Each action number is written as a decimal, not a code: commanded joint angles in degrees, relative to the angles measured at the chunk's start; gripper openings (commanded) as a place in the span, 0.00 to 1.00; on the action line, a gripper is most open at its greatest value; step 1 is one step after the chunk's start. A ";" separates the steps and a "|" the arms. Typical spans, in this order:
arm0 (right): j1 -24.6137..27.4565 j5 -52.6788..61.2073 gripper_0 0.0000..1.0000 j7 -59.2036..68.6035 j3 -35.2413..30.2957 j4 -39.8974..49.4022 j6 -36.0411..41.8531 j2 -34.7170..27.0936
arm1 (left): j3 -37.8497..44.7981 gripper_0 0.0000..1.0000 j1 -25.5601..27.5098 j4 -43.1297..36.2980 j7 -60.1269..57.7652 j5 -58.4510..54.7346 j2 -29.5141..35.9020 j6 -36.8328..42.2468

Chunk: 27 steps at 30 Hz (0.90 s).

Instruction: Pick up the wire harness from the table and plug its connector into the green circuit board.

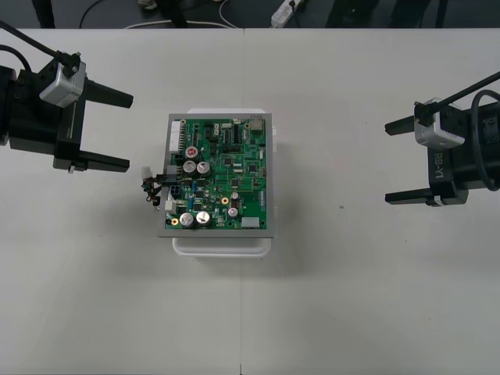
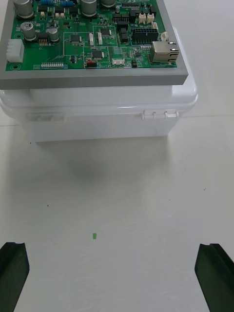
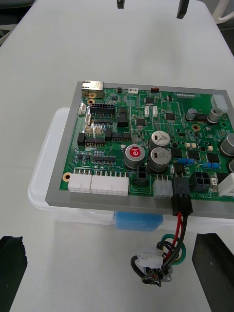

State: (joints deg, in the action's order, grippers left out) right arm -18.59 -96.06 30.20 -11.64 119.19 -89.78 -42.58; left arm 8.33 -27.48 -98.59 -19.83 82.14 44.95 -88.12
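1 harness [image 3: 163, 256], black plug [image 3: 181, 200] seated in 1 green board [image 1: 226, 172] on 1 white base [image 1: 223, 246], wires [image 3: 179, 228] dangling beside. Left gripper [image 1: 130, 131], right gripper [image 1: 387, 162]: 2, both splayed, empty, at the sides.

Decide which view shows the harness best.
Left wrist view: harness close up, plug in the board edge, wires looping below. Front view: a small tangle at the board's left edge. Right wrist view: the board's opposite side.

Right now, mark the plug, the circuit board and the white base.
plug [image 3: 181, 201]: left wrist view, black body.
circuit board [image 1: 223, 173]: front view, its middle.
white base [image 2: 97, 124]: right wrist view, side wall.
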 commanded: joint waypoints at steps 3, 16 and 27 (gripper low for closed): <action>-1.62 -0.10 1.00 1.79 0.83 0.08 -0.22 -2.16 | -0.85 1.00 -2.32 -1.25 1.29 -0.67 2.77 -1.88; -1.62 -0.10 1.00 1.79 0.83 0.08 -0.22 -2.16 | -0.85 1.00 -2.32 -1.25 1.29 -0.67 2.77 -1.88; -1.62 -0.10 1.00 1.79 0.83 0.08 -0.22 -2.16 | -0.85 1.00 -2.32 -1.25 1.29 -0.67 2.77 -1.88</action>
State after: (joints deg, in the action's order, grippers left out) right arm -18.60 -96.07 30.20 -11.48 119.16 -89.78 -42.58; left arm 8.33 -27.48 -98.59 -19.83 82.14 44.95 -88.12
